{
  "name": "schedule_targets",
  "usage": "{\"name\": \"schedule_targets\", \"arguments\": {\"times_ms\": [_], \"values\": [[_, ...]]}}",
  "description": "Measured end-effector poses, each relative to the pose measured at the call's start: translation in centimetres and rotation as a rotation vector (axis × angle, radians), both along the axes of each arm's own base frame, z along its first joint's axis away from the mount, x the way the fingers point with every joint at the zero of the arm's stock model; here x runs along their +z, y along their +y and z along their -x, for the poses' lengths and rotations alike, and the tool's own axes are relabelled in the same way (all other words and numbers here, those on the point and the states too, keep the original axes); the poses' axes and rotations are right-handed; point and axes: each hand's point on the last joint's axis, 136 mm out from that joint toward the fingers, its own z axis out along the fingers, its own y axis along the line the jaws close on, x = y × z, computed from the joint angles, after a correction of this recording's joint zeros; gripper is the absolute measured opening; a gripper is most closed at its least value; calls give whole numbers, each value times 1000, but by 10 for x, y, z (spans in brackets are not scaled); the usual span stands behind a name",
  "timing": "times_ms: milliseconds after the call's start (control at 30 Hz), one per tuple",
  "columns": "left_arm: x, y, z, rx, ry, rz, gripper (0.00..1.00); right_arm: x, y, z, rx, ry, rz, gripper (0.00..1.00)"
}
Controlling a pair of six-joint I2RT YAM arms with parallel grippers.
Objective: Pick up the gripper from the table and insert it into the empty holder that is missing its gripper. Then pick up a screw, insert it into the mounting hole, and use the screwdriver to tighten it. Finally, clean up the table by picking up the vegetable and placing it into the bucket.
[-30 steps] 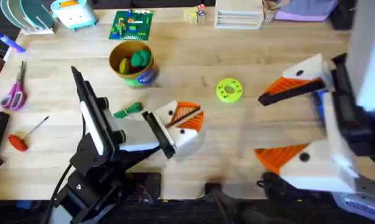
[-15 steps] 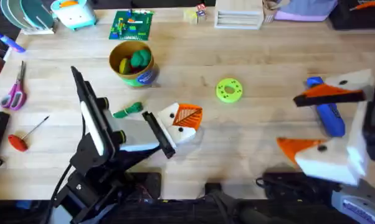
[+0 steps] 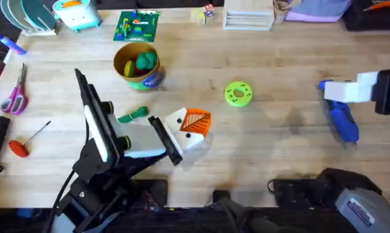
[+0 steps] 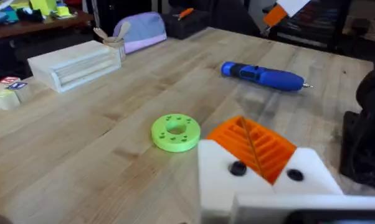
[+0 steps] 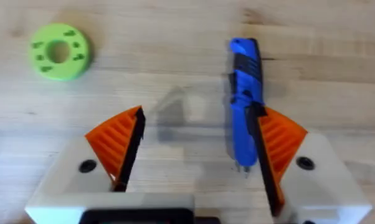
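Judged the step in hand as fetching the screwdriver (image 5: 245, 99) for tightening. Found the gripper (image 3: 195, 120) already seated in the holder (image 3: 182, 133), orange ribbed face up, at the left arm's end. Could not tell whether the left gripper (image 3: 162, 139) was clamped on the holder or just against it. Could not tell either whether a screw sat in the mounting hole (image 4: 237, 168); noted two small dark holes on the white face. Saw the right gripper (image 5: 200, 146) spread wide over the table, pinching nothing, with the screwdriver lying flat between its orange pads (image 5: 116, 146), close against one pad and apart from the other. Placed the screwdriver well apart from the holder, at about 3 o'clock in the overhead view, beyond the green disc (image 3: 238, 94) at 2 o'clock. Next move probably called for dropping lower, centring on the blue body and closing on it without rolling it, then carrying the tip to the holder. Left for last: the vegetable (image 3: 133, 115) on the table just beside the holder at 9 o'clock, and the bucket (image 3: 138, 66) at 11 o'clock, near.
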Motion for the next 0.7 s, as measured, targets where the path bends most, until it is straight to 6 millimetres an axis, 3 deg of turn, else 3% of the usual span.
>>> {"name": "schedule_targets", "arguments": {"times_ms": [233, 533, 700], "values": [[0, 0, 0, 0, 0, 0, 9, -25, -37, -11, -36, 112, 55, 994], [0, 0, 0, 0, 0, 0, 9, -93, -65, -24, -10, 397, 12, 994], [0, 0, 0, 0, 0, 0, 9, -119, -76, -31, 43, 481, 43, 994]]}}
